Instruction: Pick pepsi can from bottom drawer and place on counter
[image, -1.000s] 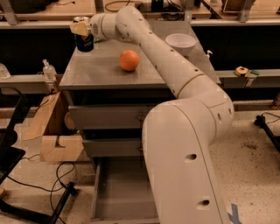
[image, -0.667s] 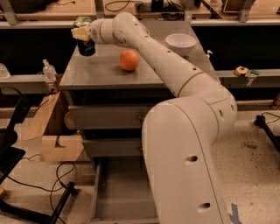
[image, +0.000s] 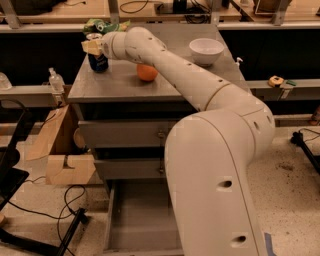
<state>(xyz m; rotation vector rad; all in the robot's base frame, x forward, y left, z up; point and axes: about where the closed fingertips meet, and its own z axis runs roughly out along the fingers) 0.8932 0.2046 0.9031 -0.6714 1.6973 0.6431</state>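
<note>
The gripper (image: 93, 47), fingers opening around the pepsi can (image: 98, 63) left of the orange (image: 147, 73), should have it flat on the counter (image: 115, 86) before letting go fully.

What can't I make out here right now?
Camera view:
- The gripper sits over the can at the counter's far-left corner; whether the can touches the counter is blurred.
- orange: top hidden by the arm.
- bottom drawer: right side behind the arm, front cut by the lower edge.
</note>
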